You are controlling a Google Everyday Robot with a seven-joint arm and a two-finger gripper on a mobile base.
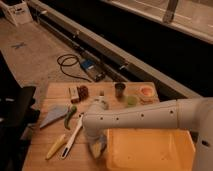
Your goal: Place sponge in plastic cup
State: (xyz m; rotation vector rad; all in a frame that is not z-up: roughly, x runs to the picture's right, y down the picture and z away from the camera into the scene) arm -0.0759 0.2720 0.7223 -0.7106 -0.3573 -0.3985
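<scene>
End effector [98, 142] low at desk [55, 92] near edge, just left of yellow bin [150, 150], on top of sponge [94, 151]; grip state: cannot tell. Plastic cup [131, 100] upright at far side, between dark cup [120, 90] and orange dish [146, 92]; well apart from sponge.

No text is readable, not even on the tool [97, 146] beside the yellow bin [150, 132].
</scene>
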